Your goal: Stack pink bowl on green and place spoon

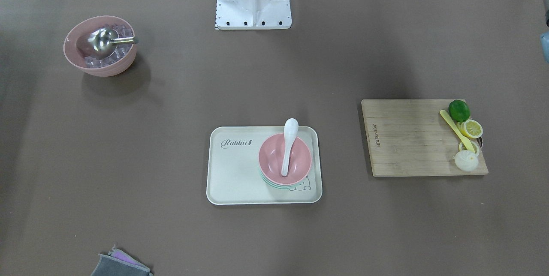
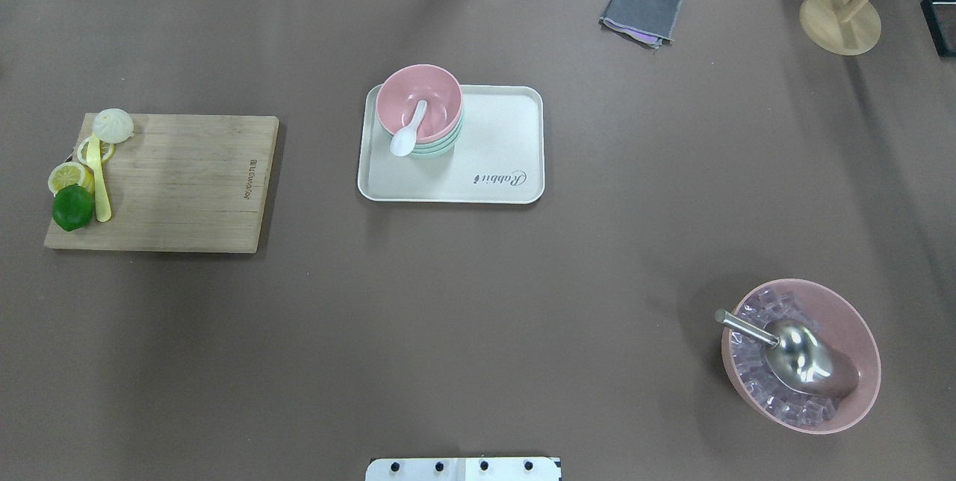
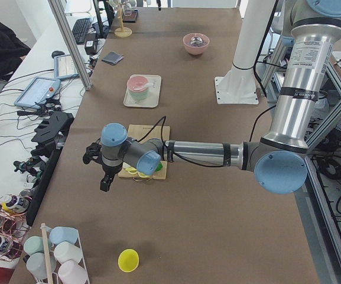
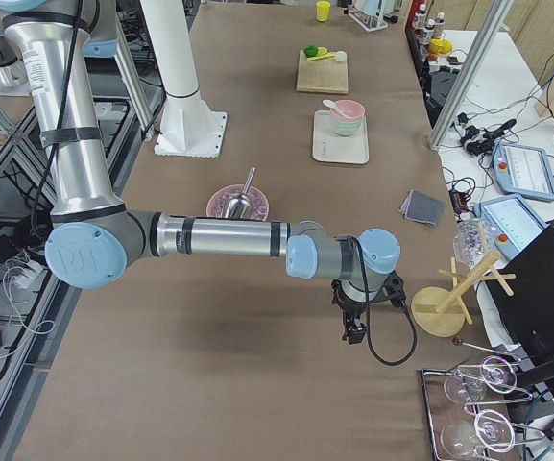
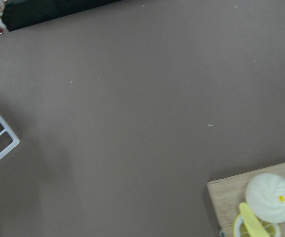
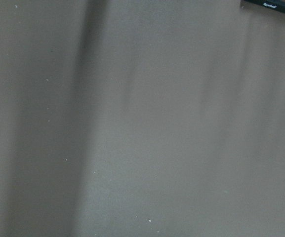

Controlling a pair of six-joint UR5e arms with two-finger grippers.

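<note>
A pink bowl (image 1: 271, 158) sits stacked on a green bowl (image 1: 274, 185) at one end of a cream tray (image 1: 233, 173) in the middle of the table. A white spoon (image 1: 289, 139) rests in the pink bowl with its broad head over the rim. The stack also shows in the overhead view (image 2: 437, 96). My left gripper (image 3: 106, 180) hangs over the table, beside the cutting board, far from the tray. My right gripper (image 4: 353, 331) hangs near the table's right end. Both show only in the side views, so I cannot tell whether they are open or shut.
A wooden cutting board (image 1: 407, 139) holds a lime (image 1: 459, 110), lemon slices, a yellow knife and a bun. A large pink bowl (image 1: 101, 44) holds ice cubes and a metal scoop. A grey cloth (image 2: 641, 10) and a wooden stand (image 2: 840, 18) lie at the far edge.
</note>
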